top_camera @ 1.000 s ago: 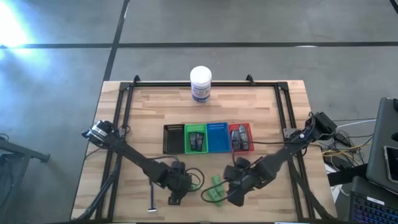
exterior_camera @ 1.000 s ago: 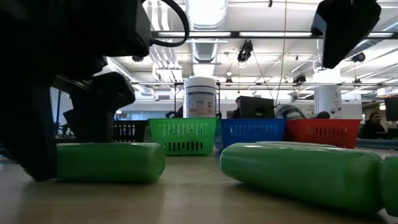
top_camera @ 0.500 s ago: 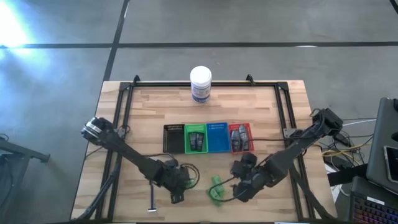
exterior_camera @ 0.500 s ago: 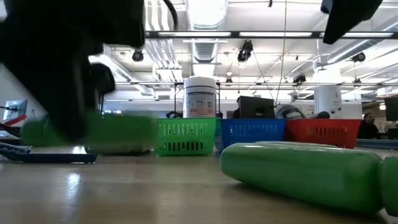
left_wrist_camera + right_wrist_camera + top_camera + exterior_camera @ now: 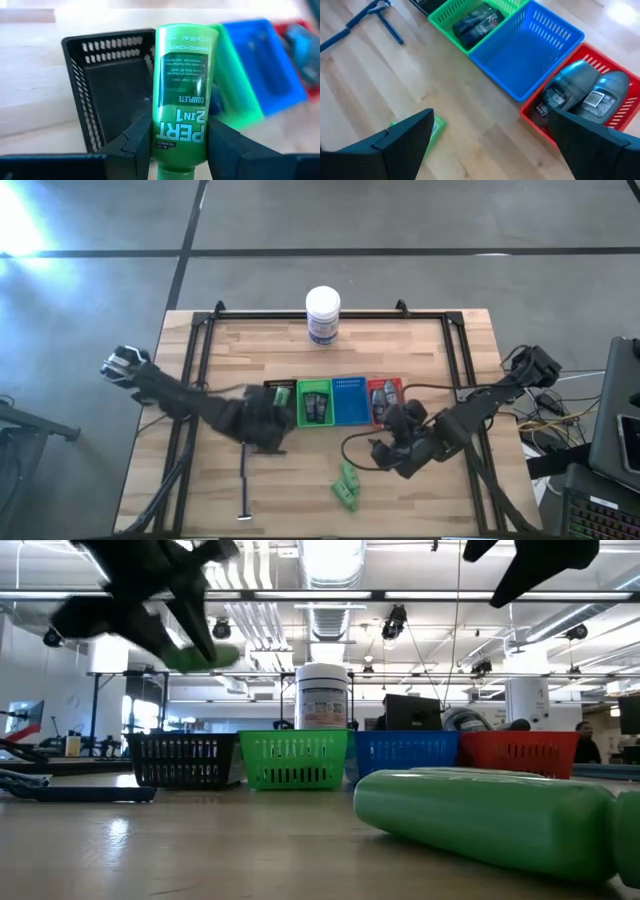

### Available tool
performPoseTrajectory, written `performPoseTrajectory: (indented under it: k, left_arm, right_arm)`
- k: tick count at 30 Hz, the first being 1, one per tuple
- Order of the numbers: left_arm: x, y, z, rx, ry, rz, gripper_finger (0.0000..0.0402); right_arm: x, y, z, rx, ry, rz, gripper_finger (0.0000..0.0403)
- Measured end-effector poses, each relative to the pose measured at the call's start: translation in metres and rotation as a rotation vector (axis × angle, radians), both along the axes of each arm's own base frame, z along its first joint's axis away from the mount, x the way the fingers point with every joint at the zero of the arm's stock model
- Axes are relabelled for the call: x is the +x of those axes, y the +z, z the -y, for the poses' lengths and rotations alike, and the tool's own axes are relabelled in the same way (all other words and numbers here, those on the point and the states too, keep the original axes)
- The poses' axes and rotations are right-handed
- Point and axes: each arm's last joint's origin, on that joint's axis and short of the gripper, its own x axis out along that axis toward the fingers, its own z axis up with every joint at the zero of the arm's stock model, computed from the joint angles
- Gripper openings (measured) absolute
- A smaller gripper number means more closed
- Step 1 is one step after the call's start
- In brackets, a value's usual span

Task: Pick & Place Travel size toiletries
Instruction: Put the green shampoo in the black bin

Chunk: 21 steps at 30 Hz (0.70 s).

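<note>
Left gripper [image 5: 180, 145]: clamped on a green bottle [image 5: 181, 95], which is gripped near its lower end between the two dark fingers [image 5: 135, 142].
Held bottle: carried above the table, over the black tray [image 5: 276, 402]; in the low view it is seen well above the tray rims.
Long axis: pointed forward out of the fingers, lying over the black tray, with the black tray's empty floor to one side and the green tray to the other.
Deciding relation: the black tray lies under the bottle.
Right gripper [image 5: 490, 137]: fingers spread wide, nothing held, hung just beside the red tray [image 5: 387, 400].
Remaining bottles [image 5: 346, 483]: lying flat on the wood, nearer to the right gripper than to the left.
Other toiletries: a dark pack [image 5: 477, 22] in the green tray, grey tubes [image 5: 585, 92] in the red tray, the blue tray [image 5: 527, 47] bare.
</note>
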Motion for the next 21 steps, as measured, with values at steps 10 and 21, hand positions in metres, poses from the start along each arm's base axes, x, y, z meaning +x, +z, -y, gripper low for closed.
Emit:
performPoseTrajectory:
  k: [10,21]
  left_arm:
    - [0.012,-0.034,-0.059,-0.123,0.054,-0.136,0.0149]
    - [0.012,-0.041,-0.061,-0.210,0.070,-0.111,0.0150]
  right_arm:
    - [0.001,-0.001,0.002,0.032,-0.012,-0.014,0.0386]
    - [0.001,-0.001,0.002,0.068,-0.039,-0.012,0.0386]
